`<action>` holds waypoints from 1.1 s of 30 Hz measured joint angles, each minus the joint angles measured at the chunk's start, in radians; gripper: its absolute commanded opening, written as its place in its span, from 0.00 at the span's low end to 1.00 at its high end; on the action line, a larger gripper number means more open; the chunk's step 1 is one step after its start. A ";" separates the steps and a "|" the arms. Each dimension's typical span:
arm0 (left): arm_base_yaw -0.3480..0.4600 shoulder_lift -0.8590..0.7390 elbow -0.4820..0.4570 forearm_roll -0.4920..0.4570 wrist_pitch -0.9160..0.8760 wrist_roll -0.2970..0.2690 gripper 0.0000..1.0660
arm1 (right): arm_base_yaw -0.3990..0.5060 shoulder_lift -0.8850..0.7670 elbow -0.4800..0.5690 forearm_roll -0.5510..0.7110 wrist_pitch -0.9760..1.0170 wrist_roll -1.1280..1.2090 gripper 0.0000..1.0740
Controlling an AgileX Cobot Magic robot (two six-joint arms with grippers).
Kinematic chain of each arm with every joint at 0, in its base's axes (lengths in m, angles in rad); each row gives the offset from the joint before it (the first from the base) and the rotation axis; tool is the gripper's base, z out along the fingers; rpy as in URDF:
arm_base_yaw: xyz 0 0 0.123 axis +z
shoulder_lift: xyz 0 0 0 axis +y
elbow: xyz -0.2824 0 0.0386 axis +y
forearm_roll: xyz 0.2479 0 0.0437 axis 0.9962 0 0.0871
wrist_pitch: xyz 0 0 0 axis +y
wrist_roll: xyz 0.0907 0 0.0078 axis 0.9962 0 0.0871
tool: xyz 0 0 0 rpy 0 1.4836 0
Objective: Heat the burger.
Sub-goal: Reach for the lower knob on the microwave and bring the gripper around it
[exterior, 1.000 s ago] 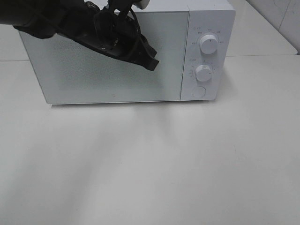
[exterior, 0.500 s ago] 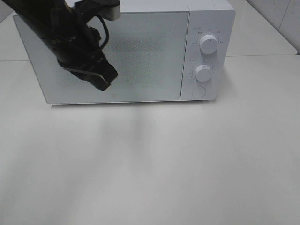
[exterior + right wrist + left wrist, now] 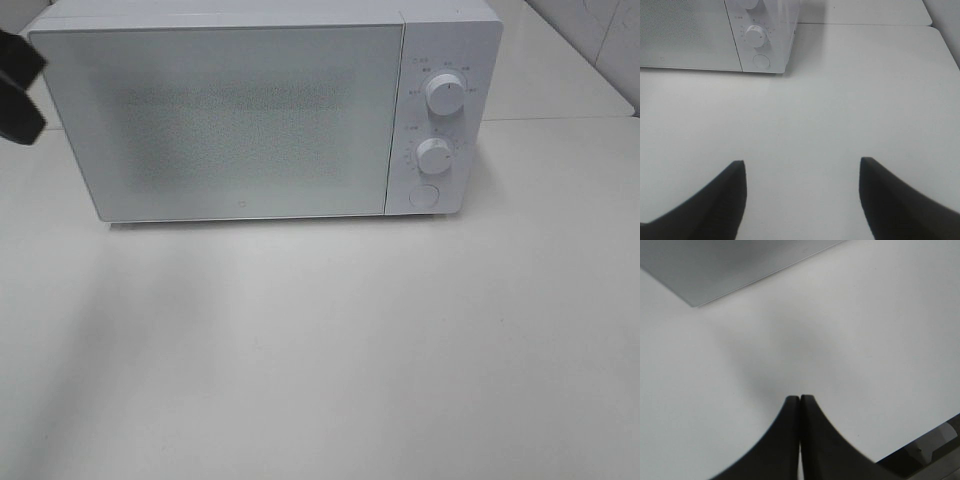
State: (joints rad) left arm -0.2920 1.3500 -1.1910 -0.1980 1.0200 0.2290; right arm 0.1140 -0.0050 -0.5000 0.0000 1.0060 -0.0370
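The burger is not in view. The white microwave [image 3: 230, 120] stands at the back of the table with its frosted door shut. It also shows in the right wrist view [image 3: 690, 35] and as a grey corner in the left wrist view [image 3: 715, 265]. My left gripper [image 3: 15, 88] shows only as black tips at the far left edge of the exterior view, beside the microwave's left side. In the left wrist view it [image 3: 800, 399] is shut and empty above the table. My right gripper [image 3: 802, 167] is open and empty over the table in front of the microwave, and is out of the exterior view.
The microwave's control panel on its right side has an upper knob [image 3: 444, 93], a lower knob [image 3: 434, 157] and a round button [image 3: 424, 196]. The white table [image 3: 330, 350] stretches in front. A table seam runs behind the microwave on the right [image 3: 560, 118].
My left arm has swung away from the front of the microwave door to the far left edge of the exterior view. The door stays shut.
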 measured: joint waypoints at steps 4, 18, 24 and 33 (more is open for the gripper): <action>0.065 -0.188 0.121 0.027 0.008 -0.001 0.00 | 0.000 0.000 0.000 0.000 0.000 0.000 0.58; 0.075 -0.678 0.452 0.080 0.034 -0.001 0.00 | 0.000 0.000 0.000 0.000 0.000 0.000 0.58; 0.075 -0.857 0.544 0.080 0.041 -0.001 0.00 | 0.000 0.000 0.000 0.000 0.000 0.000 0.58; 0.075 -1.125 0.636 0.080 0.044 -0.001 0.00 | 0.000 0.000 0.000 0.000 0.000 0.000 0.58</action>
State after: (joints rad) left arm -0.2170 0.2250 -0.5550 -0.1180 1.0640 0.2280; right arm 0.1140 -0.0050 -0.5000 0.0000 1.0060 -0.0370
